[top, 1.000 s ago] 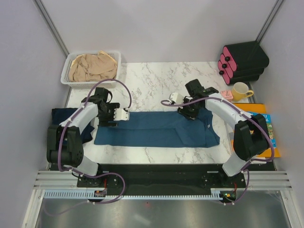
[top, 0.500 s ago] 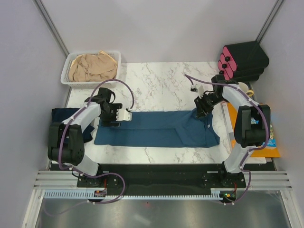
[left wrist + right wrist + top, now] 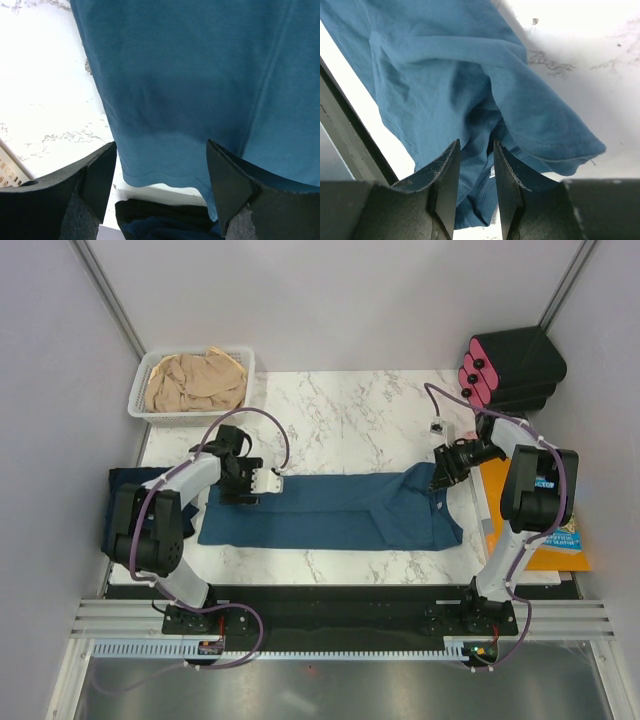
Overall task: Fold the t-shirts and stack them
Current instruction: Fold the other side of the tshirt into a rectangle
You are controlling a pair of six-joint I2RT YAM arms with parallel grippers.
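The teal-blue t-shirt (image 3: 330, 510) lies folded into a long strip across the middle of the marble table (image 3: 340, 410). My left gripper (image 3: 243, 492) hovers over its upper left end, jaws wide open (image 3: 161, 145) above the fabric (image 3: 200, 75) near the hem. My right gripper (image 3: 438, 480) is over the shirt's upper right corner, jaws a narrow gap apart (image 3: 476, 145), with nothing between them; the folded sleeve and collar (image 3: 435, 75) lie below. The navy t-shirt (image 3: 125, 485) lies at the left edge, partly under my left arm, and also shows in the left wrist view (image 3: 160, 222). The beige t-shirt (image 3: 195, 380) is bunched in the basket.
A white slotted basket (image 3: 136, 406) stands at the back left corner. A black box with pink drawers (image 3: 510, 370) stands at the back right. An orange book (image 3: 560, 545) lies along the right edge, by my right arm.
My right gripper has moved further right, to the shirt's upper right corner. My left gripper has shifted slightly right along the shirt's upper left edge. The shirt lies much as before.
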